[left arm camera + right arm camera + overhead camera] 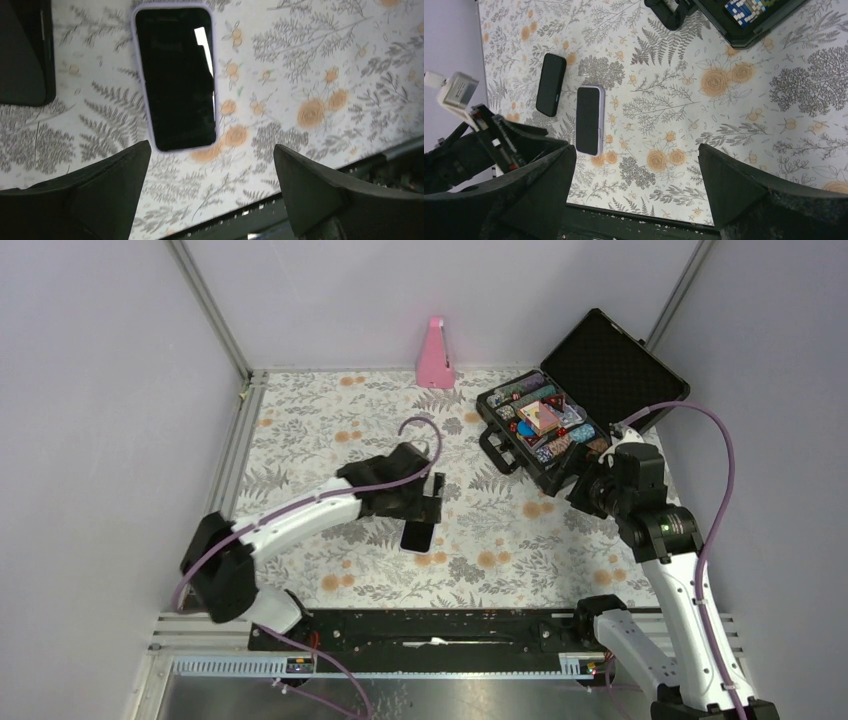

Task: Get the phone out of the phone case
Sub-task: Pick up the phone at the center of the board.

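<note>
Left hand [211, 152]: mine, spread wide and holding nothing. Its two fingers [105, 192] are dark matte wedges, poised above the tabletop with the phone showing between and beyond their tips.
Right hand [636, 150]: mine too, spread wide and empty, off to the right near the open box and well apart from the phone.
Phone: one flat rectangular phone with a glossy black screen [175, 80], lying face up on the near middle of the tabletop.
Case: one lilac phone case with rounded corners [182, 149], smooth-looking, wrapped around the phone's edges. The phone sits inside it.
Beside it: one matte black oblong with rounded corners [550, 85], lying flat just beside the phone with a narrow gap between them. I cannot tell what it is.
Far edge: one pink pyramid-shaped object [434, 355], upright by the back wall.
Right rear: one black hard box [620, 360], lid open, packed with small multicoloured pieces.
Tabletop [300, 430]: a white covering printed with grey ferns and orange flowers.
Room: plain pale grey walls [100, 390], metal frame posts in the corners, and a black rail [430, 625] along the near edge.
</note>
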Robot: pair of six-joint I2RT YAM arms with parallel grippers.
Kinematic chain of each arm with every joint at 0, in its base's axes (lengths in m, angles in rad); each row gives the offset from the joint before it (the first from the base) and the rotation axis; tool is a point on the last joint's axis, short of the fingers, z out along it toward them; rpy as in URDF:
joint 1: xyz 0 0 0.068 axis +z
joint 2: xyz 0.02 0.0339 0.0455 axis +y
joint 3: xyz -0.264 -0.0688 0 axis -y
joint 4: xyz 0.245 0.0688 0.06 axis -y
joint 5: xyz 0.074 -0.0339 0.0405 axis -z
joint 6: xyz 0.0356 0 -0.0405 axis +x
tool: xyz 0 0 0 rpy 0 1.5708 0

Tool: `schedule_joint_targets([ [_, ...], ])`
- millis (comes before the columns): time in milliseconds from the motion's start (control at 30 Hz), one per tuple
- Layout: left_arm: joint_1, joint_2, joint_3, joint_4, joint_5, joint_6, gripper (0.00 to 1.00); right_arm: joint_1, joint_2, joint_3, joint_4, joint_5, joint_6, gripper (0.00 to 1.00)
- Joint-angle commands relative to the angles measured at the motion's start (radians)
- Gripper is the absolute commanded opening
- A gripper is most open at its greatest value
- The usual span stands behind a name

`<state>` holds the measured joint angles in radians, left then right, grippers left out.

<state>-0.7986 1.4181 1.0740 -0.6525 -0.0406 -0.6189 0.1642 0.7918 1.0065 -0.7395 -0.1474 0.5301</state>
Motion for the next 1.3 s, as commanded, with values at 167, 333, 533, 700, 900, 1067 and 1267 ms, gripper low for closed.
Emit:
schedule_joint_targets([
  [167, -0.048, 0.276, 0.214, -0.037, -0.217, -0.091, 0.99, -0.002, -0.026, -0.043, -0.053, 0.033, 0.028, 1.0],
  [333, -0.048, 0.315, 0.211, -0.039, -0.268, -0.15, 0.99, -0.002, -0.032, -0.068, -0.07, 0.036, 0.025, 1.0],
  [533, -0.047, 0.393, 0.222, -0.044, -0.265, -0.162, 0.99, -0.003, -0.021, -0.079, -0.077, 0.034, 0.01, 1.0],
  [700, -0.024, 0.427, 0.204, -0.028, -0.247, -0.168, 0.99, -0.003, -0.018, -0.087, -0.094, 0.036, 0.005, 1.0],
  [900, 0.014, 0.449, 0.171, 0.023, -0.175, -0.135, 0.97, -0.003, -0.035, -0.115, -0.105, 0.034, 0.006, 1.0],
  [1067, 0.012, 0.485, 0.167, 0.028, -0.151, -0.13, 0.95, -0.002, -0.042, -0.126, -0.106, 0.035, 0.012, 1.0],
  [1267, 0.01, 0.523, 0.19, -0.001, -0.174, -0.114, 0.79, -0.002, -0.032, -0.131, -0.106, 0.029, 0.024, 1.0],
])
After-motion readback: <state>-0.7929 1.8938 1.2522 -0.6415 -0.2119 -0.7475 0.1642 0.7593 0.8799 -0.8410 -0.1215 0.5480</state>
